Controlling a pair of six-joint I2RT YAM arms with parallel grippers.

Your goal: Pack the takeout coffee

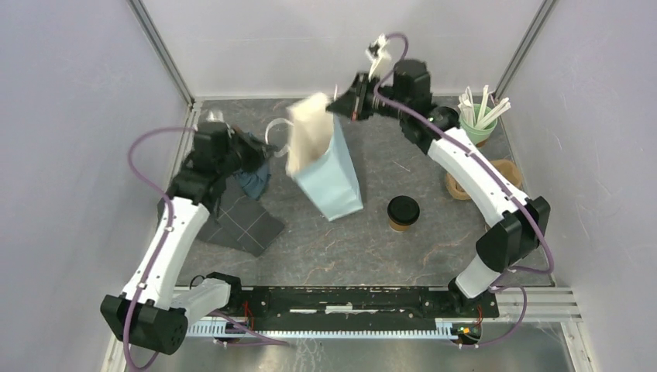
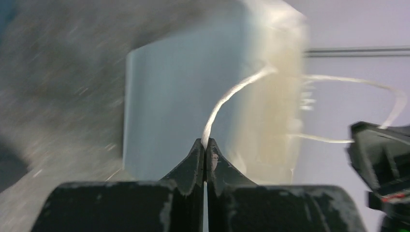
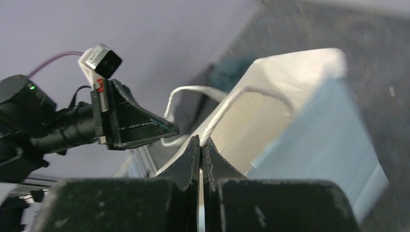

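L gripper [image 2: 206,147] is pinched shut on one white handle [image 2: 232,94] and R gripper [image 3: 200,145] on the other handle [image 3: 225,106], prob. to hold the blue bag [image 1: 335,182] open for the takeout coffee [image 1: 403,211], upright on the table [image 1: 333,256] just beside it.

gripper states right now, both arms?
Left gripper: closed, pinching a white bag handle.
Right gripper: closed, pinching the opposite bag handle.
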